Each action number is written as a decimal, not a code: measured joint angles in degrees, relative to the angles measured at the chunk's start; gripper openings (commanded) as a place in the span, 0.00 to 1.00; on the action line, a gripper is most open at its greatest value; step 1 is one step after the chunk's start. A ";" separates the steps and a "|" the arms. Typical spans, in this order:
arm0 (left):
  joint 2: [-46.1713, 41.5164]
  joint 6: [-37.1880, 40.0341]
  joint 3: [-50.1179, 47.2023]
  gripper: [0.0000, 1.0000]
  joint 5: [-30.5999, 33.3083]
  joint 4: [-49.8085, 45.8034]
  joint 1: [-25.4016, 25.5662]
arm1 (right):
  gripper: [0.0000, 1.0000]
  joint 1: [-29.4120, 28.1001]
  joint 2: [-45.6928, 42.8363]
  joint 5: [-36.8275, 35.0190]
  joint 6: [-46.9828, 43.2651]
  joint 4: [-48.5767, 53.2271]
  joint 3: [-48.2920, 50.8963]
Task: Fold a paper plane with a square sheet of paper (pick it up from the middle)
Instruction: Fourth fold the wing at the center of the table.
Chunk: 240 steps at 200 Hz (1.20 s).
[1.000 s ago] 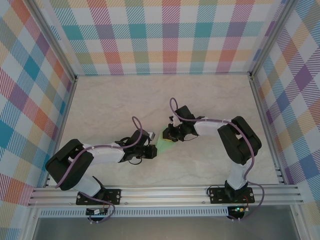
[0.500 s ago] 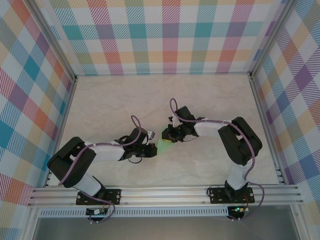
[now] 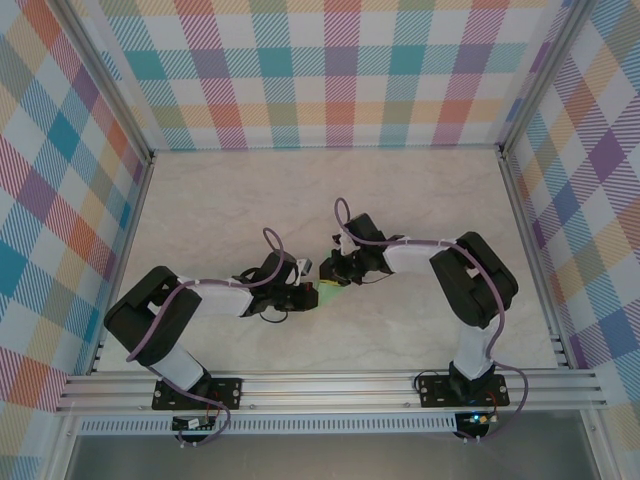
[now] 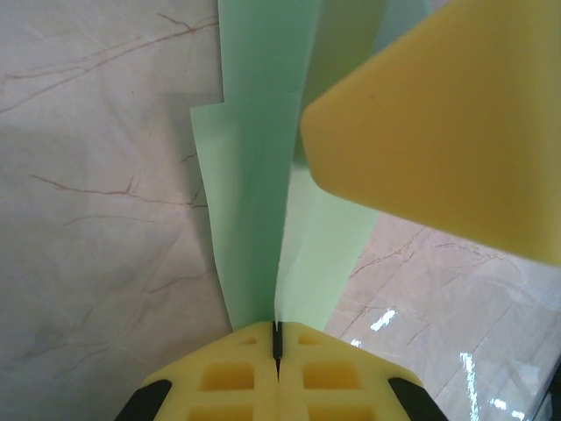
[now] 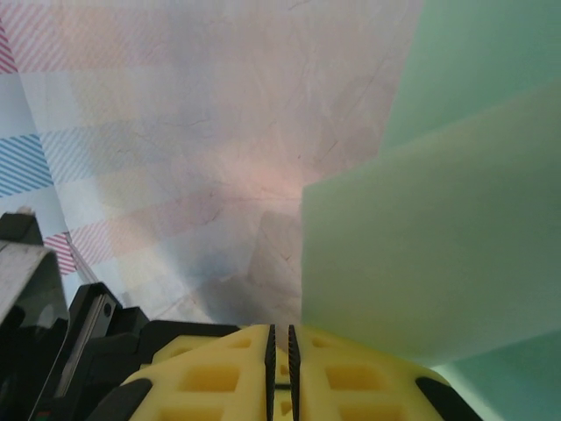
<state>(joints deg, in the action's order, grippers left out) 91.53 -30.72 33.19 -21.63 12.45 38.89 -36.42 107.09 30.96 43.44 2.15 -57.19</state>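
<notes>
The marbled bench (image 3: 220, 200) is closed in by plaid walls (image 3: 330, 70), with a metal rail (image 3: 330, 385) along its near edge. One pale green paper plane (image 3: 331, 293) sits at mid-bench, between two grippers. The left gripper (image 3: 312, 296) is pinched tight on the plane's centre fold from the left. The right gripper (image 3: 331, 275) is slightly open over the plane's far edge, and its yellow pad (image 4: 438, 114) overhangs the paper.
</notes>
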 measured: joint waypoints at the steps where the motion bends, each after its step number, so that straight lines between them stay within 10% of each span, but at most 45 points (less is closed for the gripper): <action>1: 0.00 0.00 -0.02 0.00 0.00 0.02 0.00 | 0.15 0.00 0.07 -0.04 -0.02 0.02 -0.07; 240: -4.44 -0.61 -1.99 0.14 1.75 -3.30 -0.04 | 0.13 0.04 3.89 -2.03 -1.07 2.51 -2.29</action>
<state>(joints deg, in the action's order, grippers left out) 87.09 -31.33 31.20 -19.88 9.15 38.85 -36.38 110.98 28.93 42.37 4.67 -59.48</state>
